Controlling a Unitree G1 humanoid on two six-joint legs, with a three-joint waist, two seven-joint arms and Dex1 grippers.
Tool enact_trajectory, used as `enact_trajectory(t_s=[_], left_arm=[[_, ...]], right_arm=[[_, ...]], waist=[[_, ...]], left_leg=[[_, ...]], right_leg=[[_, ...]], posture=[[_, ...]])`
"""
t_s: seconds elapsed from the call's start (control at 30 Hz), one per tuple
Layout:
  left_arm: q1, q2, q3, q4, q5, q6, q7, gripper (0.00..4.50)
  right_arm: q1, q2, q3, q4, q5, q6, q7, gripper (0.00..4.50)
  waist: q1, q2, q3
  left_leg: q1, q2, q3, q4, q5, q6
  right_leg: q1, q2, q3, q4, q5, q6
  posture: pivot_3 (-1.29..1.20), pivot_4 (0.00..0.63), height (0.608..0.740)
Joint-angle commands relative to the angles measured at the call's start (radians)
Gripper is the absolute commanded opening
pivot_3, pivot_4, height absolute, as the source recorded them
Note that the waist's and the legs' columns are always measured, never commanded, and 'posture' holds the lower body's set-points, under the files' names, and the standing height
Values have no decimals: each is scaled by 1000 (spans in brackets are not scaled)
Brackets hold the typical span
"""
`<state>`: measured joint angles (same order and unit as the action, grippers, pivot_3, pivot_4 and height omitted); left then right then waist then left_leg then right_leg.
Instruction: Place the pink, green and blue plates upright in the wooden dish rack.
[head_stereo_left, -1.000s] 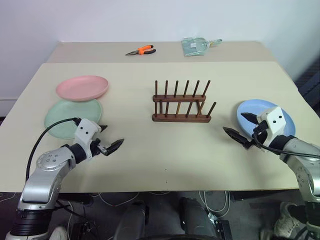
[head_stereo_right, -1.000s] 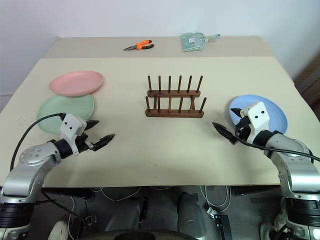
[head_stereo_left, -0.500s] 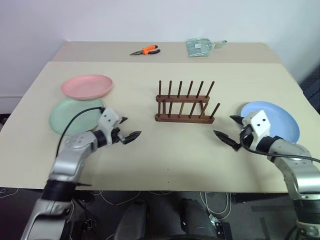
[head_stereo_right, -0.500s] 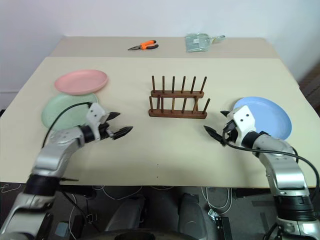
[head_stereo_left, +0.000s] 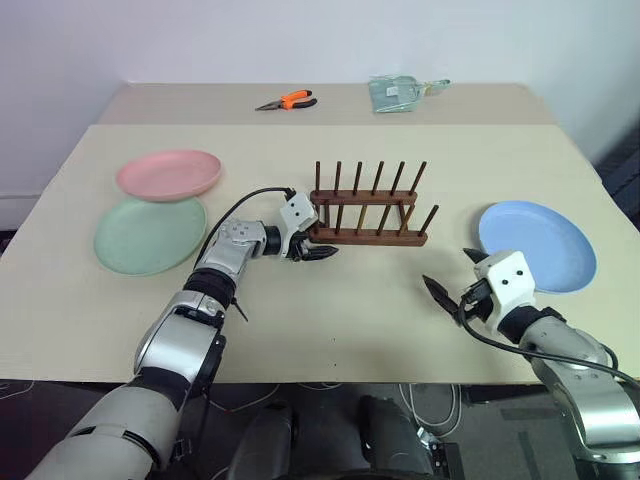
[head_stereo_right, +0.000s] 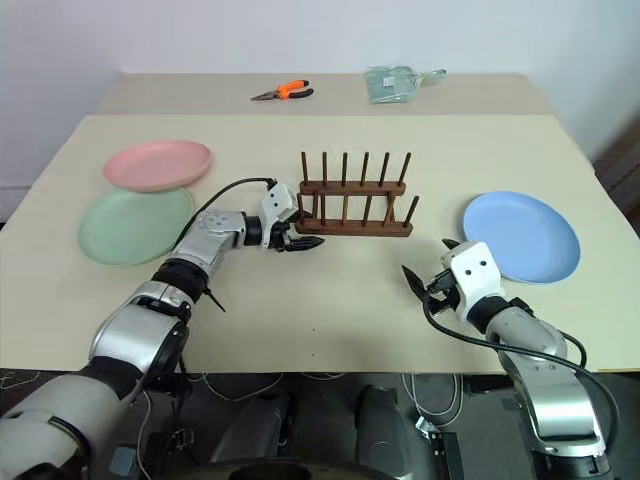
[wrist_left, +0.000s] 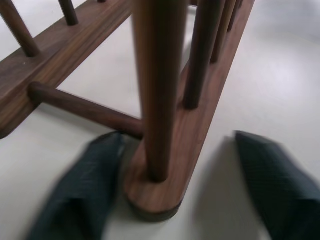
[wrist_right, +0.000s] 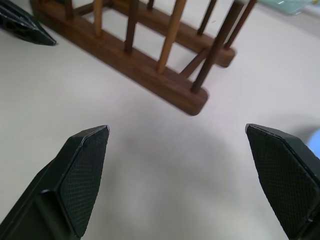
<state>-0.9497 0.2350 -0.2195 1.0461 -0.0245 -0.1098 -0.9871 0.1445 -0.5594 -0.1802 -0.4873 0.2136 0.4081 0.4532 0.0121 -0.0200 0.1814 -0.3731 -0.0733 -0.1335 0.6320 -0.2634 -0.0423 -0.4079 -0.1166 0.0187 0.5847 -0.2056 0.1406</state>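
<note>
Rack (head_stereo_left: 367, 212) end sits right at the left pincer (head_stereo_left: 318, 250): in the left wrist view the near rail's rounded tip and its end peg stand between the two fingers (wrist_left: 80, 195), one finger close against the rail's inner side, the other apart from its outer side. So the pincer is part-closed around the rail end, not clamped on it as far as can be seen. The right pincer (head_stereo_left: 452, 292) hangs spread wide over bare table (head_stereo_left: 330, 320), the rack ahead of it and off toward the left arm, the blue plate (head_stereo_left: 536, 246) just beside it on its outer side.

No plate stands in the rack yet. The green plate (head_stereo_left: 150, 234) lies flat well behind and outward of the left pincer, with the pink plate (head_stereo_left: 168, 174) beyond it, its edge overlapping the green one's far rim.

Handling, as a guess: the plates look like matte plastic, so light, stiff and not brittle, though the smooth rim may slip. Lying flat, each offers only its raised rim; one finger under the lip and one on top seems the sensible hold. The rack looks small and light, likely to slide when nudged, which may be why its end is being straddled.
</note>
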Motion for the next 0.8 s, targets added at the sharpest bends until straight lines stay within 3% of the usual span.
enact_trajectory(t_s=[0.03,0.1,0.23,0.33,0.37,0.53,0.57,0.67,0.77,0.8], left_arm=[[-3,-10,-6,33,32,-43,-34,1733],[15,-4,-12,5,40,-70,-62,805],[103,37,-23,-178,17,-63,-168,773],[214,93,-38,-428,-27,17,-275,773],[254,118,-46,-513,-37,53,-301,1823],[352,178,-53,-676,-13,119,-264,4230],[360,186,-49,-678,-1,134,-237,4444],[401,225,-37,-730,-14,205,-226,4500],[483,285,-31,-873,-91,339,-288,3637],[513,307,-35,-927,-114,382,-307,3115]], right_arm=[[7,-12,-44,-39,-3,-6,-3,4500],[0,-26,-46,-26,-6,-10,9,4500],[15,-74,-91,-15,21,8,64,4500],[47,-113,-139,4,32,3,108,4500],[55,-121,-155,15,32,-2,118,4500],[81,-141,-191,46,29,-21,149,4500],[88,-143,-194,47,34,-19,158,4500],[119,-146,-197,28,60,-6,198,3642],[158,-153,-168,-17,80,13,242,2106],[170,-157,-155,-30,80,15,253,1594]], waist=[[0,0,0],[0,0,0],[-2,0,0],[-3,0,0],[-2,0,0],[0,1,0],[1,1,0],[0,1,0],[-8,2,-1],[-13,2,-1]], left_leg=[[0,0,0,0,0,0],[0,0,0,0,0,0],[0,0,0,0,0,0],[0,0,0,-1,0,0],[0,0,0,-1,0,0],[0,1,-1,0,0,0],[0,1,-1,0,0,0],[0,1,-1,1,0,0],[1,1,-1,-1,0,0],[1,2,-1,-1,0,0]], right_leg=[[0,0,0,0,0,0],[0,0,0,0,0,0],[0,0,0,0,2,-2],[0,0,0,0,2,-3],[0,0,0,0,2,-3],[0,0,1,1,2,-4],[1,0,1,1,2,-3],[1,0,1,1,1,-2],[1,0,1,1,1,-2],[0,1,1,1,1,-3]], posture=[[0,150,740],[0,150,740],[0,150,740],[0,150,740],[0,150,740],[0,150,740],[0,150,740],[0,150,740],[0,150,740],[0,150,740]])
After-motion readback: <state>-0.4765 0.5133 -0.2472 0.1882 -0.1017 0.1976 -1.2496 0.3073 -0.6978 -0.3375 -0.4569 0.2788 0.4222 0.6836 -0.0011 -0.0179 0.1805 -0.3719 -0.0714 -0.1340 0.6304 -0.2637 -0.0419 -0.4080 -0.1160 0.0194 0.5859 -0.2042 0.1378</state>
